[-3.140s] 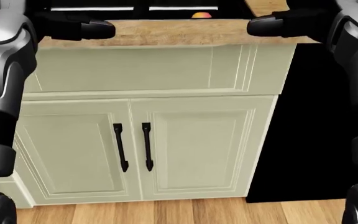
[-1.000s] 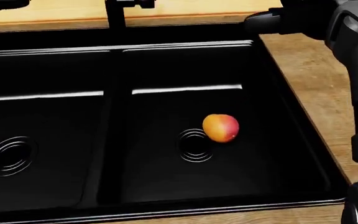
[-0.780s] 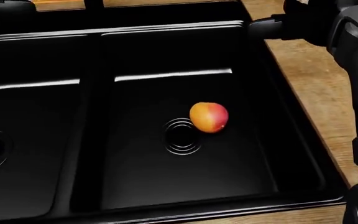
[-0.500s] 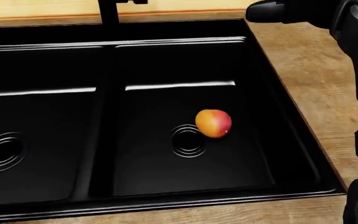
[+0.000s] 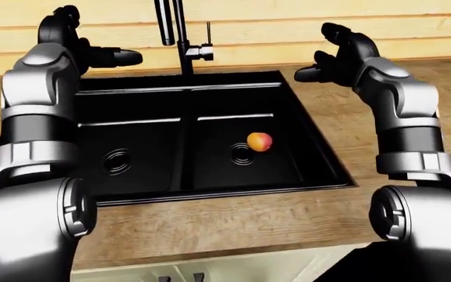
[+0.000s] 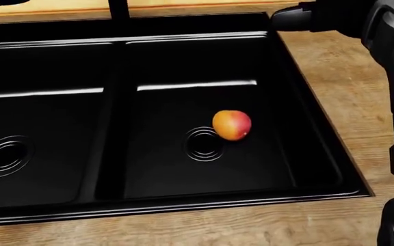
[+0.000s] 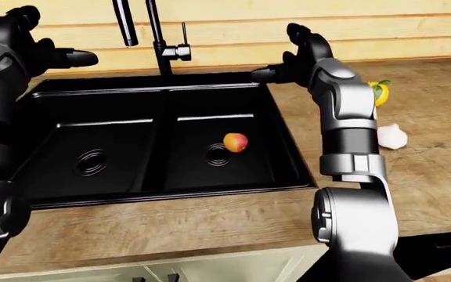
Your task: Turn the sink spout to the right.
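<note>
Now the sink spout (image 7: 123, 23) hangs above the sink's (image 7: 288, 158) left basin, arching from its stem at the top rim, between both raised, empty, loose-fingered hands, the left hand (image 7: 61, 57) much nearer than the right hand (image 7: 284, 69)

The sink spout (image 5: 165, 22) is cut off by the top edge in both eye views. The right arm (image 7: 343, 111) partly hides a yellow fruit (image 7: 380, 91).

A peach (image 6: 232, 125) lies in the sink's (image 5: 320, 158) right basin, just right of its drain (image 6: 203, 144).
</note>
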Tool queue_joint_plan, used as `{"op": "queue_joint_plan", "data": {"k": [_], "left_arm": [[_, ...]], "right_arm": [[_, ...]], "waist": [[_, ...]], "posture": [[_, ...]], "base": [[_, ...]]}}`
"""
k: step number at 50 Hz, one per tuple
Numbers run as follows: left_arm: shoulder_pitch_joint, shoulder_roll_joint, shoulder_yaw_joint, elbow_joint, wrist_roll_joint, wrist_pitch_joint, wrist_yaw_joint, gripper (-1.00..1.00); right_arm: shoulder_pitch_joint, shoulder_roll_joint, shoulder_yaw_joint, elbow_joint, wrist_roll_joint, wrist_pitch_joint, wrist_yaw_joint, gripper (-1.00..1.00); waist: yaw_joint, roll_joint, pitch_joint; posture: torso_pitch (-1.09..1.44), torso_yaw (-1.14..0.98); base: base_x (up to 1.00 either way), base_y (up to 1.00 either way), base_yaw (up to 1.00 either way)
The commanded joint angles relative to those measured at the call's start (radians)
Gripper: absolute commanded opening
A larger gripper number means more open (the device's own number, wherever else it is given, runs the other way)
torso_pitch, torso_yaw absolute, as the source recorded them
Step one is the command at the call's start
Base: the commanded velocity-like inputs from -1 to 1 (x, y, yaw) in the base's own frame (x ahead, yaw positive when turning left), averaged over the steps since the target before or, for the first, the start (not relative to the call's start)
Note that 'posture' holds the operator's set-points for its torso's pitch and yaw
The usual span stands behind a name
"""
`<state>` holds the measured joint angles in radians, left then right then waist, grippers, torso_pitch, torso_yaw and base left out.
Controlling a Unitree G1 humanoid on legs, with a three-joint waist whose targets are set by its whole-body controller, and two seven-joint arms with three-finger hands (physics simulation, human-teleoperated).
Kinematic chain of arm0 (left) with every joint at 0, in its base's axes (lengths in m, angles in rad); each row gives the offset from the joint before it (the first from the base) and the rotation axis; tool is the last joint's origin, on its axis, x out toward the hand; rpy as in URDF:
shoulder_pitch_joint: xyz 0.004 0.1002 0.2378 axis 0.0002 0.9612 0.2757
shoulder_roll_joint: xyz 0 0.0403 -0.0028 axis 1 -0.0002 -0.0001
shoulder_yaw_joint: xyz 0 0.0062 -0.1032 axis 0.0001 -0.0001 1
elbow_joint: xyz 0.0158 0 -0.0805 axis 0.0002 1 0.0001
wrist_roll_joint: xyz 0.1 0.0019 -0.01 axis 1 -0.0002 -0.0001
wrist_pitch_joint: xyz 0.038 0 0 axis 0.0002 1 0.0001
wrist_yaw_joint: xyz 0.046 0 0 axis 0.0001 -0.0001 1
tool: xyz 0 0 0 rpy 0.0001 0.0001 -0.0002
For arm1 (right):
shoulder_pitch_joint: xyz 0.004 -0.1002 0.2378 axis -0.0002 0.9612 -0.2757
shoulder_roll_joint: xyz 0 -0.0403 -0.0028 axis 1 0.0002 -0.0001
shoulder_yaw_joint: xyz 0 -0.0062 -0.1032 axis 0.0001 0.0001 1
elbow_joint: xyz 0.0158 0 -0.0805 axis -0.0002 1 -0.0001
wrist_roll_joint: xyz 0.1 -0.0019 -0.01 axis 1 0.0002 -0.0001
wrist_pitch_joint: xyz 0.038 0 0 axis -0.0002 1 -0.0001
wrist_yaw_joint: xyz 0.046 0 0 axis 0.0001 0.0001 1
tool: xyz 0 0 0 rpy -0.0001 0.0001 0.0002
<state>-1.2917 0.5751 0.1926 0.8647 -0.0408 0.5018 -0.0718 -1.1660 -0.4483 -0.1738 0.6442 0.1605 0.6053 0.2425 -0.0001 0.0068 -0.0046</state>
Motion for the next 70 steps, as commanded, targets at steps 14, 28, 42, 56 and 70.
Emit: {"op": "queue_joint_plan", "data": {"k": [14,28,42,56,70], "left_arm": [[-0.029,0.009,0.006,-0.042,0.005,-0.019,0.0,1.0],[-0.044,0.001,0.001,-0.033,0.016,-0.017,-0.004,1.0],[-0.034,-0.037,-0.024,-0.014,0.025,-0.001,-0.024,1.0],[-0.141,-0.145,-0.004,0.374,0.037,-0.268,0.156,1.0],[-0.164,-0.267,-0.004,0.438,0.063,-0.343,0.213,1.0]], "right_arm": [[-0.048,-0.012,-0.008,-0.037,0.007,-0.026,0.001,1.0],[-0.046,-0.015,-0.007,-0.044,0.008,-0.019,0.001,1.0],[-0.048,-0.013,-0.008,-0.044,0.008,-0.019,0.001,1.0],[-0.025,-0.021,-0.015,-0.065,0.019,-0.017,0.0,1.0],[-0.02,-0.025,-0.017,-0.075,0.025,-0.012,0.001,1.0]], "waist": [[0.0,0.001,-0.107],[-0.006,0.004,-0.216],[-0.002,0.003,-0.297],[0.007,-0.013,-0.305],[0.007,-0.019,-0.307]], "posture": [[-0.19,0.0],[-0.33,0.0],[-0.45,0.0],[-0.45,0.0],[-0.45,0.0]], "base": [[0.0,0.0,0.0],[0.0,0.0,0.0],[0.0,0.0,0.0],[0.0,0.0,0.0],[0.0,0.0,0.0]]}}
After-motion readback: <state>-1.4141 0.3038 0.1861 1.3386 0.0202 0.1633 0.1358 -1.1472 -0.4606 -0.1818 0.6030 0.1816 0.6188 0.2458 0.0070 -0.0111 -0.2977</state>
